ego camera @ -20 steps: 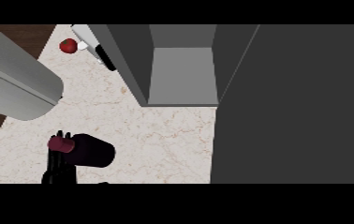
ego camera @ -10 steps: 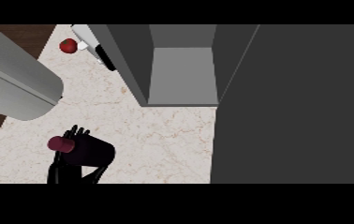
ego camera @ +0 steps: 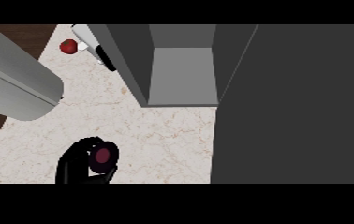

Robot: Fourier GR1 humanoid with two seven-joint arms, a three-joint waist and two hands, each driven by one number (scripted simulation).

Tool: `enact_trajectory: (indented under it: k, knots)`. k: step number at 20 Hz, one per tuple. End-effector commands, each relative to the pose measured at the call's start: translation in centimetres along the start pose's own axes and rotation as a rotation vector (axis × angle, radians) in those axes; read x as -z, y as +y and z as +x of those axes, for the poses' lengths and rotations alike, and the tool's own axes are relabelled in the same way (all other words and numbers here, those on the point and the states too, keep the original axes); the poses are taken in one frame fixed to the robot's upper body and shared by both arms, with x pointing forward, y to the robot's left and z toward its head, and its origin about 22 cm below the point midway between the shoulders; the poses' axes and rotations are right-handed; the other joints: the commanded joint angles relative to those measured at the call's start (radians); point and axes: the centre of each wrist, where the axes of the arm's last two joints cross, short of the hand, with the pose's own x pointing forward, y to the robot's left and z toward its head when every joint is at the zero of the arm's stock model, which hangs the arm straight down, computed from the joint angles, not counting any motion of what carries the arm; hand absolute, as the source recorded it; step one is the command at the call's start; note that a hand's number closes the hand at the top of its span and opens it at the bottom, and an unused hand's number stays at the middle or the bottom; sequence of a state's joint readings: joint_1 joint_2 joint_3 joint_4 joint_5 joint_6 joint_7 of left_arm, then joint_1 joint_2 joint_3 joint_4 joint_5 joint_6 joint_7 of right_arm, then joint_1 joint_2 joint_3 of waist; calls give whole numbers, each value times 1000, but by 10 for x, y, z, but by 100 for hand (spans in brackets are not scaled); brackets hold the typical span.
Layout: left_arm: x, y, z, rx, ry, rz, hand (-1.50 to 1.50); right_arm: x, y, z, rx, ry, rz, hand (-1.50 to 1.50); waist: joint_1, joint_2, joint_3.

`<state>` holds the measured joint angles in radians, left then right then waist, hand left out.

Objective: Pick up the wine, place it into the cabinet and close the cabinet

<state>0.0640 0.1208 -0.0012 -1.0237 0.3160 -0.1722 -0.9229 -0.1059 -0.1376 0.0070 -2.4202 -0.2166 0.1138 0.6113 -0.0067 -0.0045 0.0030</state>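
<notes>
Hand near the lower edge: a black hand (ego camera: 72,164) shows at the lower left of the head view, and its fingers (ego camera: 88,142) are curled round the wine (ego camera: 104,156). Only this one hand is seen; from its place at the view's left I take it for the left hand, and the right hand is not in view.
Wine: the dark bottle is seen from above, with its dark red top facing the camera. It sits inside the curl of the hand, over the pale marbled worktop (ego camera: 166,134). I cannot tell if it is already lifted or if its base is on the worktop.
Grey object: a big grey rounded shape (ego camera: 24,89) crosses the left side, above the hand; it looks like a tall object standing on the worktop.
Cabinet: the grey cabinet (ego camera: 181,68) stands farther back, open, and its inside looks empty. A large dark panel (ego camera: 283,106) at the right is probably its open door.
Far corner: a small red round thing (ego camera: 68,46) lies at the upper left, beside a white object with a black strip (ego camera: 93,42).
Done, as I judge: the wine is grasped.
Left to do: carry the wine to the cabinet, set it inside, release it, and close the door.
</notes>
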Motion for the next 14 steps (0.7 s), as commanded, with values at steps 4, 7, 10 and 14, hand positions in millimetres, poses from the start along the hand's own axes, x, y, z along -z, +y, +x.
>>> enact_trajectory:
  k: [4,7,10,14]
  knots:
    - [14,15,23,124,112,-69,150,-14,8,24,37,-57,27,-150,6,2,-3]
    - [19,27,25,129,168,-75,150,-19,0,28,16,-43,33,-150,2,2,-3]
    - [39,33,41,109,134,-64,150,-18,3,22,29,-46,18,-150,6,3,-3]
    - [28,32,47,170,25,-74,150,-29,13,13,42,-54,15,-150,7,1,-3]
